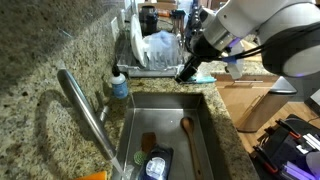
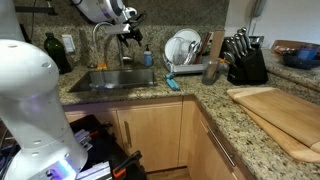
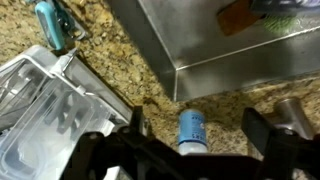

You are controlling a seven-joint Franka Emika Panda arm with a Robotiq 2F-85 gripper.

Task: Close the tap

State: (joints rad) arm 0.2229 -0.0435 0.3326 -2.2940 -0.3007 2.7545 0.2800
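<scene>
We cannot make out the small lever at the foot of the tap [image 1: 86, 108], which stands at the sink's [image 1: 205, 150] rim toward the back edge of the counter [image 1: 40, 45]. In an exterior view its lower end runs out of the picture, and in an exterior view the arch of the tap [image 2: 96, 48] partly overlaps the gripper [image 2: 130, 36], but the other exterior view shows that the two do not touch. The wrist view shows only a grey stub at its right border, too cut off to name. The dark container [image 1: 156, 163] in the sink is cropped and blurred. The robot's own white body hides the near left corner of the counter. The gripper [image 1: 189, 73] hangs above the end of the sink nearest the dish rack [image 1: 150, 55]. In the wrist view its two dark fingers [image 3: 135, 125] stand spread wide apart with nothing between them, and the gripper [image 3: 192, 118] looks down at a slant on the soap bottle [image 3: 190, 130], clear of it. We count one tap, one soap bottle [image 1: 119, 85] just beside the sink's back rim, one wooden spoon [image 1: 187, 133] lying in the sink, and one teal can opener [image 1: 202, 78] on the counter near the rack. There is also one knife block [image 2: 246, 62] at the back edge toward the right corner, two stacked cutting boards [image 2: 280, 115] along the right edge, and one dish rack [image 2: 186, 55] holding white plates whose number we cannot tell.
</scene>
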